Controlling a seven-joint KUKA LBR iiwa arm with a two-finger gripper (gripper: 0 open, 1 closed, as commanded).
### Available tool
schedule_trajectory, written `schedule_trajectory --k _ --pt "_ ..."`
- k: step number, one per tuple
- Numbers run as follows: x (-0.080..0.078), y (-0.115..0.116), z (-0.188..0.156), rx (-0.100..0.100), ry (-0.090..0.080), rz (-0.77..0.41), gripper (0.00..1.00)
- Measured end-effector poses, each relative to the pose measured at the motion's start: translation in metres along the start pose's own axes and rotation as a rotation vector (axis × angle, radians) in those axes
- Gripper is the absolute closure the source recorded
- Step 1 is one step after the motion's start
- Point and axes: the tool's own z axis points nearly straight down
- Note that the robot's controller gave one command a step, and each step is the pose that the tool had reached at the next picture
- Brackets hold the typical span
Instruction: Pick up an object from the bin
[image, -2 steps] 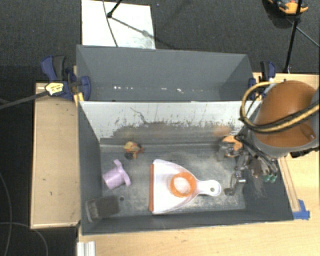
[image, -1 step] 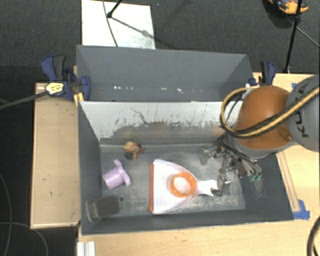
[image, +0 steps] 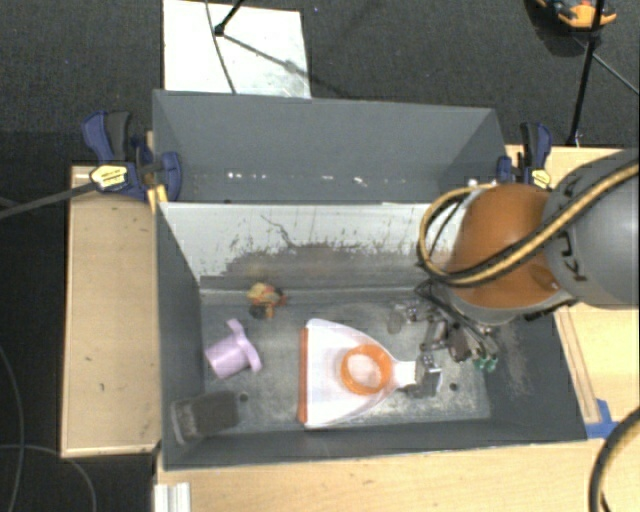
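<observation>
The bin (image: 190, 300) seen from above, with the arm entering from the right. The gripper (image: 428, 378) hangs low over the right half of the floor, under the arm's orange cover (image: 500, 250) and looped cables (image: 440, 225). We cannot tell whether its jaws stand wide or narrow, as the wrist hardware hides them.

Just left of the gripper we see an orange ring (image: 365, 370). It lies flat on the right part of a white sheet (image: 325, 395), which has an orange strip along its left edge. A corner of the sheet reaches to the gripper's tip, while the ring itself lies beside the gripper, not within it.

Further left, well apart, we note a lilac spool (image: 232, 352), a dark block (image: 205, 415) in the near left corner and a small brown piece (image: 264, 294) by the back wall. The small green bits at the right of the gripper are part of its wrist hardware.
</observation>
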Motion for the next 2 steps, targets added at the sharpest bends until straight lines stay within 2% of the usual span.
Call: schedule_trajectory --k 1,2 --pt "0.018 0.03 0.019 0.0 0.0 0.117 0.0" --pt "0.021 0.034 0.046 0.0 0.002 0.019 1.0"
